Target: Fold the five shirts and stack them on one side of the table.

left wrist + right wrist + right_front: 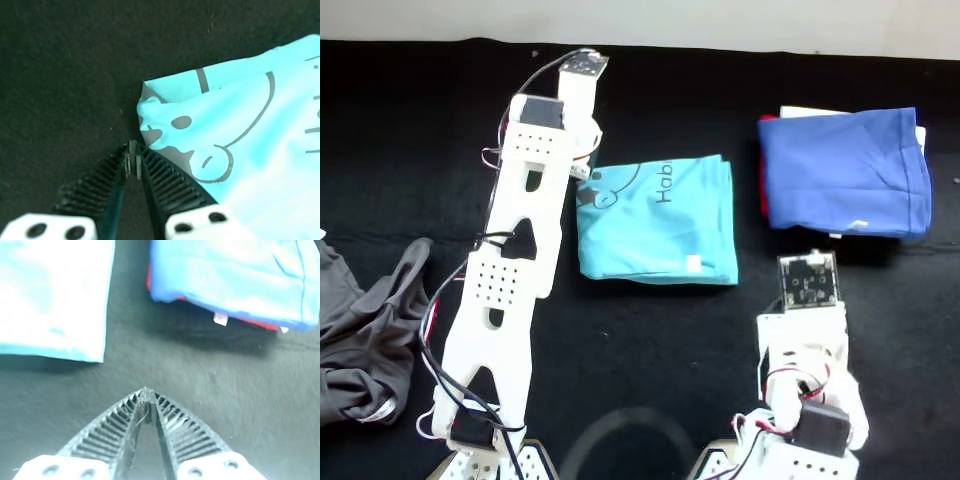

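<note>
Turquoise shirt (655, 220) is noted folded at frame centre, likely staged for the blue-topped stack (845, 170) at upper right; left pincer (132, 162) is held shut and empty just beside its corner, right pincer (145, 402) shut over the worktop (225, 385), grey shirt (370, 330) lying crumpled at left edge.

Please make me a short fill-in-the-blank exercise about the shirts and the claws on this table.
1. The top shirt of the stack is ____ in colour.
2. The crumpled, unfolded shirt is ____ in colour.
3. The left claw and the right claw are both ____.
Missing words: blue; grey; shut.
</note>
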